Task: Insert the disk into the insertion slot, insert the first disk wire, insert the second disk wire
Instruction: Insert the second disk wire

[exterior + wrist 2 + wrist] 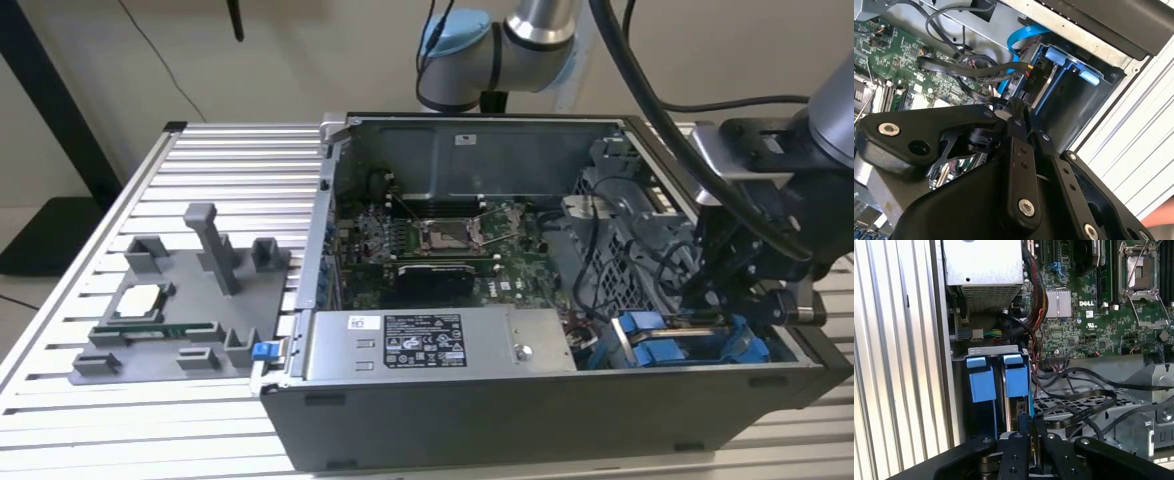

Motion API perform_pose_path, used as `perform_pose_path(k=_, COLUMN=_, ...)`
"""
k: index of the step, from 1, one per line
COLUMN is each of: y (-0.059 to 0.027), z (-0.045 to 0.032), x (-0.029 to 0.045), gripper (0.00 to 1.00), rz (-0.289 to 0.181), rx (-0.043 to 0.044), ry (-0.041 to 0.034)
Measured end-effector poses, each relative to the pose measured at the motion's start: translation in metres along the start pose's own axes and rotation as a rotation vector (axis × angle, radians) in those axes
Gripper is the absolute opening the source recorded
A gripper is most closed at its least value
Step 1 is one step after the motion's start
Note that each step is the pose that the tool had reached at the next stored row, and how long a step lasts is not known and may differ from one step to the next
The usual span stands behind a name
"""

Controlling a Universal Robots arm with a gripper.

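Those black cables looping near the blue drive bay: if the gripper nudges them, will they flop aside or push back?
The black cables hang in loose curves over the perforated cage, so they probably bend aside easily. Their ends look plugged in, so they would likely spring back. Near the gripper they could snag.

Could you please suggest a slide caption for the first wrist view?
Black tool poised at the grey metal drive bay with blue plastic tabs, beside black cables and the green motherboard.

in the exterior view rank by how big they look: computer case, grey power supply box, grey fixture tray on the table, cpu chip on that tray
Largest to smallest:
1. computer case
2. grey power supply box
3. grey fixture tray, looks close to the power supply box, so unsure
4. cpu chip
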State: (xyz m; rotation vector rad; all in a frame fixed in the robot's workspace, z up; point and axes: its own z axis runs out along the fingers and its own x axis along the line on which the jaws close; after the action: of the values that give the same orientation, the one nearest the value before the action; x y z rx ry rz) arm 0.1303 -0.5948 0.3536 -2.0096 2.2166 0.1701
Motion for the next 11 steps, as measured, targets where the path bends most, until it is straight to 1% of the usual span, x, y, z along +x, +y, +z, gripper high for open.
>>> perform_pose_path(k=4, y=0.0000, z=0.0022, x=0.0004, gripper=0.00, rz=-0.001, rx=0.0047, ry=-0.0005)
perform_pose_path(k=11, y=0.0000, z=0.0062, x=0.0012, gripper=0.00, rz=-0.003, rx=0.0155, ry=-0.0007)
